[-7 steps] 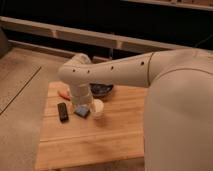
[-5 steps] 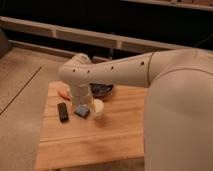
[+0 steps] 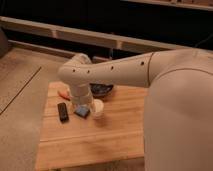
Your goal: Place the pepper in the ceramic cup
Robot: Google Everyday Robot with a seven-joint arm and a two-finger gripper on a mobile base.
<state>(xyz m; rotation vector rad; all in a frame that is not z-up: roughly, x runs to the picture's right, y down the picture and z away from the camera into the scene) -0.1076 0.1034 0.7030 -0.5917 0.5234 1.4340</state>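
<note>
The small red-orange pepper lies on the wooden table near its back left corner. The cream-white ceramic cup stands upright near the middle of the table, to the pepper's right. My white arm reaches in from the right and bends down between them. Its gripper points down at the table, just right of the pepper and left of the cup, largely hidden by the wrist. It stands open, and the pepper lies free of it.
A blue sponge lies right under the wrist, next to the cup. A black rectangular object sits left of the sponge. A dark bowl stands behind the cup. The arm's bulky body fills the right side.
</note>
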